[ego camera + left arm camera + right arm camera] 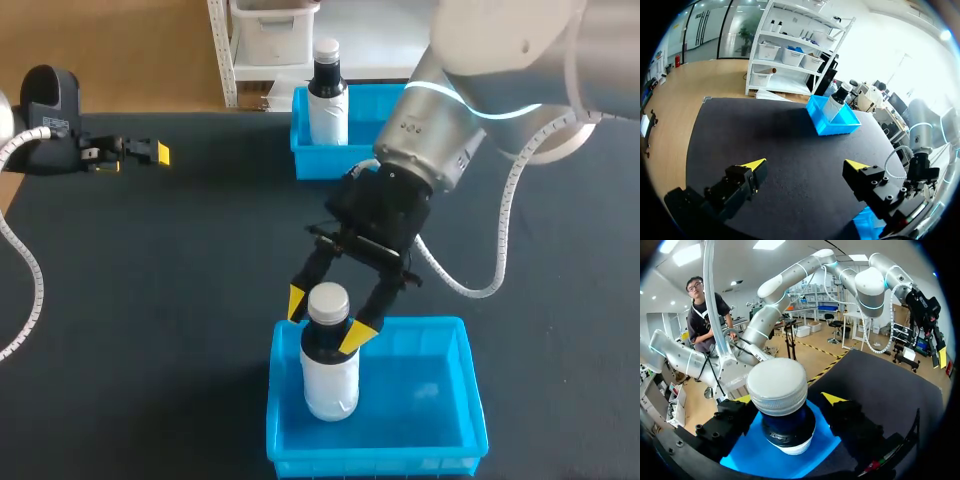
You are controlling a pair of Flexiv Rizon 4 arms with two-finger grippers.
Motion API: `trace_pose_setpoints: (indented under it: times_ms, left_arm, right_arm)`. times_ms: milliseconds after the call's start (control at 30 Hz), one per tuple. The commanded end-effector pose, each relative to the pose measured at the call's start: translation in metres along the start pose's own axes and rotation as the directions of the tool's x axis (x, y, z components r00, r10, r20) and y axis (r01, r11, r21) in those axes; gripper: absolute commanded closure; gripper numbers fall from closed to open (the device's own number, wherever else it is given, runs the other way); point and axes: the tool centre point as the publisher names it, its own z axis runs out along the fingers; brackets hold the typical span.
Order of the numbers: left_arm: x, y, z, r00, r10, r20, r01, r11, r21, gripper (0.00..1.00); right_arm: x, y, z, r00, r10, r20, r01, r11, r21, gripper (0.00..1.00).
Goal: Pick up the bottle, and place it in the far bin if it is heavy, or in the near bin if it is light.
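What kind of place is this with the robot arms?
Probably a robot testing lab. The left arm and right arm work at a black table with two blue bins: one bottle stands in the near bin, another bottle in the far bin.

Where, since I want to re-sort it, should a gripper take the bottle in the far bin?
Likely by the dark neck below the cap, coming straight down from above. The bottle stands upright, and the walls of the far bin shield its lower body from the sides.
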Motion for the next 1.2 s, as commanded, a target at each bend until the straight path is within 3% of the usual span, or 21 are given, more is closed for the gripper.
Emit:
trace_pose_setpoints:
  times_ms: [33,267,400,500,633,833,1000,1067,1200]
  left_arm:
    - [0.000,0.000,0.000,1.000,0.000,0.000,0.000,1.000,0.000,0.00]
    - [0.000,0.000,0.000,1.000,0.000,0.000,0.000,1.000,0.000,0.00]
    - [0.000,0.000,0.000,1.000,0.000,0.000,0.000,1.000,0.000,0.00]
    - [0.000,0.000,0.000,1.000,0.000,0.000,0.000,1.000,0.000,0.00]
    - [0.000,0.000,0.000,1.000,0.000,0.000,0.000,1.000,0.000,0.00]
    - [0.000,0.000,0.000,1.000,0.000,0.000,0.000,1.000,0.000,0.00]
    - [0.000,0.000,0.000,1.000,0.000,0.000,0.000,1.000,0.000,0.00]
    - [0.000,0.000,0.000,1.000,0.000,0.000,0.000,1.000,0.000,0.00]
    - [0.000,0.000,0.000,1.000,0.000,0.000,0.000,1.000,0.000,0.00]
  right_arm:
    - [0.003,0.000,-0.006,1.000,0.022,-0.002,-0.022,1.000,0.000,0.00]
    - [0.029,0.013,-0.040,0.988,0.154,-0.034,-0.152,0.987,0.057,0.00]
    - [0.046,0.017,-0.072,0.964,0.262,-0.036,-0.254,0.955,0.157,0.00]
    - [0.060,0.017,-0.096,0.936,0.350,-0.028,-0.331,0.906,0.264,0.00]
    - [0.078,0.011,-0.127,0.884,0.467,0.020,-0.432,0.799,0.418,0.00]
    - [0.104,-0.002,-0.164,0.827,0.550,0.117,-0.509,0.644,0.572,0.00]
    - [0.126,-0.006,-0.191,0.748,0.619,0.240,-0.590,0.454,0.667,0.00]
    - [0.133,-0.005,-0.200,0.702,0.652,0.286,-0.620,0.362,0.696,0.00]
    - [0.143,-0.003,-0.208,0.619,0.706,0.345,-0.661,0.230,0.714,0.00]
